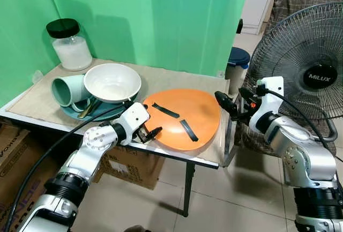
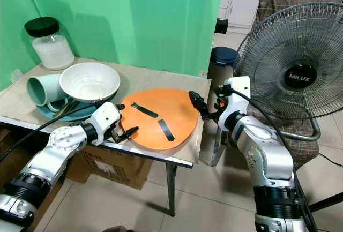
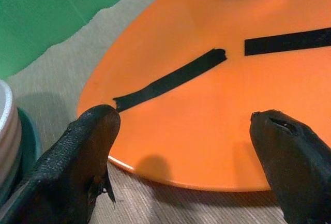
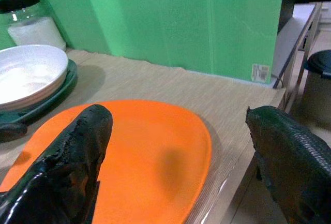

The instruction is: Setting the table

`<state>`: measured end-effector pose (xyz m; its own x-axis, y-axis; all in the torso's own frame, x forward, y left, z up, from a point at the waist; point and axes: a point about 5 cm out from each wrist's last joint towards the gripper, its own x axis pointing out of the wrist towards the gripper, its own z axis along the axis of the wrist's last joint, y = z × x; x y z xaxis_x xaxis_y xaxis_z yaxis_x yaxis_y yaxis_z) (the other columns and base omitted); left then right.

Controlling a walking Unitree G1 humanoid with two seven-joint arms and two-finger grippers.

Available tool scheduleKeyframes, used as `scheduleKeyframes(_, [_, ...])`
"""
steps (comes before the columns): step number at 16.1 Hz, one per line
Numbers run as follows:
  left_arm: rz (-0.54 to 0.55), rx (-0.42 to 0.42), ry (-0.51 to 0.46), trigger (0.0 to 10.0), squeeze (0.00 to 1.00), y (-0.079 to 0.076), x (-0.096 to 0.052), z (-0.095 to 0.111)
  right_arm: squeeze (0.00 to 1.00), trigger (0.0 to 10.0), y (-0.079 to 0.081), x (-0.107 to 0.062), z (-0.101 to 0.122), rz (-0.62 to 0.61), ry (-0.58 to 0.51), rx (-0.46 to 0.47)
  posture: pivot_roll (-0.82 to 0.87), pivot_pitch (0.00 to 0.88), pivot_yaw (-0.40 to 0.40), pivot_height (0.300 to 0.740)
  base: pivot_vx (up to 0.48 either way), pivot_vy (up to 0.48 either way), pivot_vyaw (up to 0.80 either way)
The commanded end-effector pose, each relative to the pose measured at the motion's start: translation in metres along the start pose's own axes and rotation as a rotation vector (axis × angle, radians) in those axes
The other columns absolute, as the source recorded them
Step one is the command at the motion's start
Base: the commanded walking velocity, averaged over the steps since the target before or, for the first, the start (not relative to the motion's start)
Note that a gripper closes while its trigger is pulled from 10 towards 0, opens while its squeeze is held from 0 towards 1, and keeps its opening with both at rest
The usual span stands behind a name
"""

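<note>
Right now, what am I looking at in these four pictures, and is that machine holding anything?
It is a walking robot with two silver arms, each ending in a gripper of two black fingers. The two wide pictures come from cameras in its head, looking down at a table. The two close-ups come from cameras on its wrists, looking along the fingers.

On the table lie an orange mat with black tape strips, a white bowl on a teal plate, a teal mug on its side and a jar. A fan stands beside the table.

Nothing is held. The left gripper is open at the mat's near edge; the right gripper is open at its right side.
</note>
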<state>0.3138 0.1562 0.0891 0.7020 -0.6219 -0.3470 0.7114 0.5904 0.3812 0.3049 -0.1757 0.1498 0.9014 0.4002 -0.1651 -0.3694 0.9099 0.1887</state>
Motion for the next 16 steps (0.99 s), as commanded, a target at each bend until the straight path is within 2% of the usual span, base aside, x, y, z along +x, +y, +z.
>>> scheduleKeyframes(1, [-0.038, -0.005, 0.063, 10.0, 0.00, -0.010, -0.003, -0.016, 1.00, 10.0, -0.002, 0.002, 0.003, -0.008, -0.009, 0.010, 0.00, 0.000, 0.019, 0.740, 0.000, 0.000, 0.00])
scheduleKeyframes(2, [-0.042, -0.003, 0.067, 10.0, 0.00, -0.012, -0.005, -0.018, 1.00, 10.0, -0.004, 0.003, 0.001, -0.020, -0.006, 0.033, 0.00, 0.000, 0.019, 0.740, 0.000, 0.000, 0.00])
scheduleKeyframes(5, [-0.067, -0.004, 0.071, 10.0, 0.00, -0.020, -0.011, -0.024, 1.00, 10.0, -0.013, 0.009, -0.005, -0.058, -0.021, 0.212, 0.02, 0.000, 0.003, 0.740, 0.000, 0.000, 0.00])
scheduleKeyframes(6, [-0.067, -0.005, 0.070, 10.0, 0.00, -0.023, -0.011, -0.026, 1.00, 10.0, -0.014, 0.012, -0.010, -0.046, -0.006, 0.285, 0.02, 0.000, -0.003, 0.740, 0.000, 0.000, 0.00])
scheduleKeyframes(8, [-0.064, -0.010, 0.063, 10.0, 0.00, -0.028, -0.010, -0.027, 1.00, 10.0, -0.012, 0.019, -0.017, -0.012, 0.033, 0.350, 0.02, 0.000, -0.008, 0.740, 0.000, 0.000, 0.00])
scheduleKeyframes(9, [-0.065, -0.012, 0.056, 10.0, 0.00, -0.030, -0.009, -0.027, 0.88, 10.0, -0.009, 0.025, -0.022, 0.010, 0.058, 0.370, 0.02, 0.000, -0.014, 0.740, 0.000, 0.000, 0.00])
scheduleKeyframes(10, [-0.066, -0.013, 0.052, 10.0, 0.00, -0.032, -0.009, -0.027, 0.00, 10.0, -0.003, 0.033, -0.026, 0.042, 0.083, 0.390, 0.02, 0.000, -0.014, 0.740, 0.000, 0.000, 0.00])
scheduleKeyframes(13, [-0.068, -0.002, 0.048, 10.0, 0.00, -0.034, -0.008, -0.027, 0.00, 10.0, 0.003, 0.048, -0.030, 0.083, 0.118, 0.426, 0.02, 0.000, -0.021, 0.740, 0.000, 0.000, 0.00])
scheduleKeyframes(16, [-0.063, 0.004, 0.046, 10.0, 0.00, -0.035, -0.008, -0.027, 0.00, 10.0, 0.007, 0.055, -0.032, 0.126, 0.137, 0.443, 0.03, 0.000, -0.038, 0.740, 0.000, 0.000, 0.00])
